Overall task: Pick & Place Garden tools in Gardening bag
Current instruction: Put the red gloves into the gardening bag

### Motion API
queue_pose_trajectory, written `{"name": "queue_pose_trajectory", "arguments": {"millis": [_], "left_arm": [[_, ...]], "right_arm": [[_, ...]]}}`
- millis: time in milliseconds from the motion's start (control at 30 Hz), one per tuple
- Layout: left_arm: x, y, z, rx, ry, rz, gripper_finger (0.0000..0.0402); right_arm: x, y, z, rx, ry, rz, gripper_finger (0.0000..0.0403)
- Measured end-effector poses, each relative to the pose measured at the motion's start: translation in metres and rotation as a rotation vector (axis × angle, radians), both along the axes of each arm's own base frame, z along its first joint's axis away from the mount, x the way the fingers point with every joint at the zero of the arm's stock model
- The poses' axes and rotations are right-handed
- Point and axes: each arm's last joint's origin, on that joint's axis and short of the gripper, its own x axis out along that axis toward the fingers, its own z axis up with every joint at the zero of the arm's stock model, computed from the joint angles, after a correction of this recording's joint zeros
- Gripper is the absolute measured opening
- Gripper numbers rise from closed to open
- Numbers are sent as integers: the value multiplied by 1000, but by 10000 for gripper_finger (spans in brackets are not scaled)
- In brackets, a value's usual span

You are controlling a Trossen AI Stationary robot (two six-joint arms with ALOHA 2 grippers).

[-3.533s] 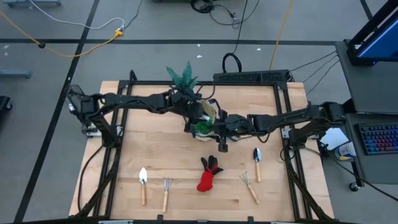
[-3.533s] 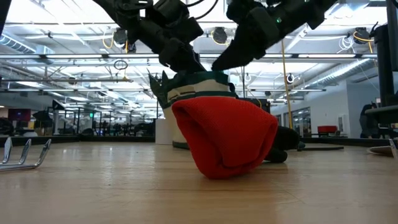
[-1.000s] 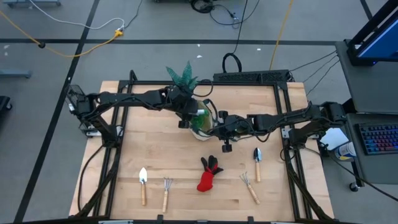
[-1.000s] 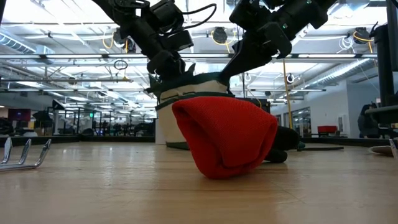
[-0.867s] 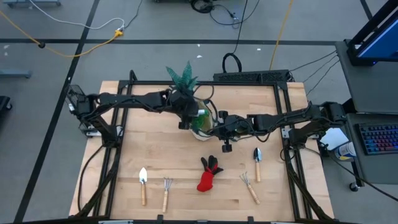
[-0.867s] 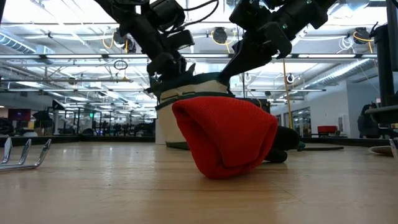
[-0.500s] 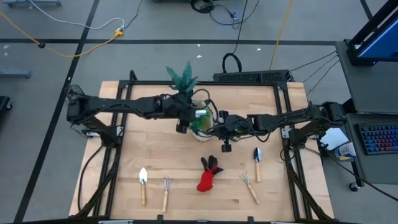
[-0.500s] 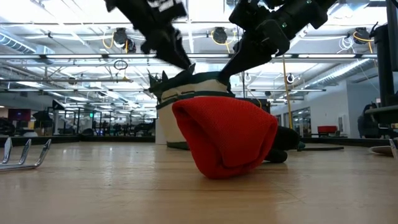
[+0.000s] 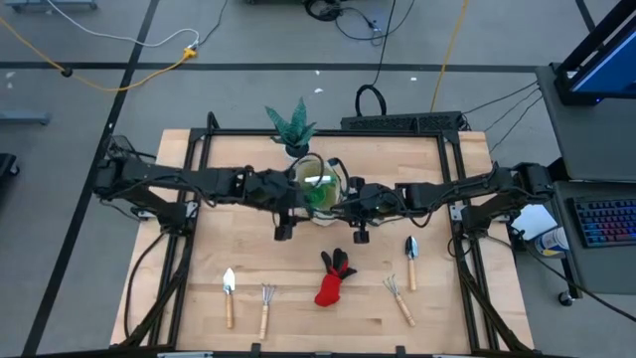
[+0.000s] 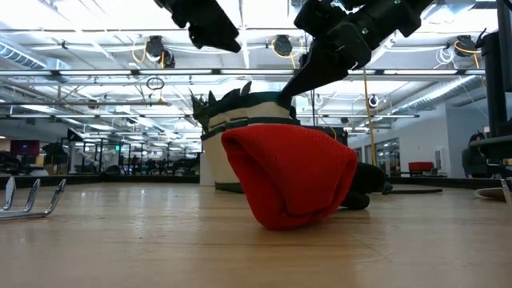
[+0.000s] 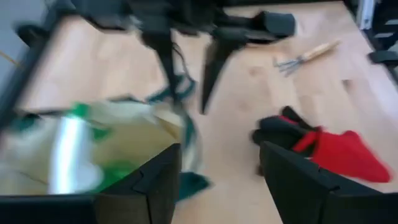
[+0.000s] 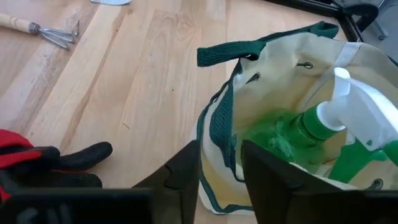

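Two arms meet over the middle of the wooden table [image 9: 238, 259], and the gardening bag [image 9: 320, 192] sits right between them, a round beige fabric bag with dark green trim. Down inside it lies the green spray bottle [image 12: 333, 134], white trigger head up near the rim, glossy plastic against soft canvas.

Right gripper [image 12: 219, 167] is at the bag's rim: its dark fingers straddle the fabric wall with the green-edged rim running between them, parted a little, and whether they pinch the cloth cannot be told from here. One green loop handle [image 12: 264, 46] stands up just past it.

Left gripper [image 11: 219, 177] hangs above the table just beside the bag, on the side away from the right arm, fingers about half open with nothing between them.

Plenty of bare wood toward the front edge. The red-and-black glove [image 9: 333, 279] lies slumped there, soft knit, black fingers pointing at the bag, well clear of both arms. Left of it, a wooden-handled trowel [image 9: 229, 295] and a hand rake [image 9: 265, 308] lie side by side near the front edge; on the right, another hand rake [image 9: 399, 299] and a second trowel [image 9: 410, 261], metal heads, pale handles. The spiky green plant [image 9: 291, 125] stands behind the bag near the far edge.
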Motion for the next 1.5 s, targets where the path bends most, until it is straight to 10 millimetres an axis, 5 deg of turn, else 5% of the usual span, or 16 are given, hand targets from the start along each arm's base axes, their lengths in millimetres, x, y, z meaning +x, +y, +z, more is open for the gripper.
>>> {"name": "queue_pose_trajectory", "arguments": {"millis": [333,633,1100,1500], "left_arm": [[7,-49,-13,-204,26,86,194],[30,-84,-46,-370,25,211,191],[61,-105,-115,-582,145,354,191],[75,-129,-148,-672,107,317,191]], "right_arm": [[-1,16,15,-55,-99,87,161],[-17,36,30,-74,-120,99,173],[-28,39,43,-111,-149,44,168],[-28,39,42,-110,-143,47,171]]}}
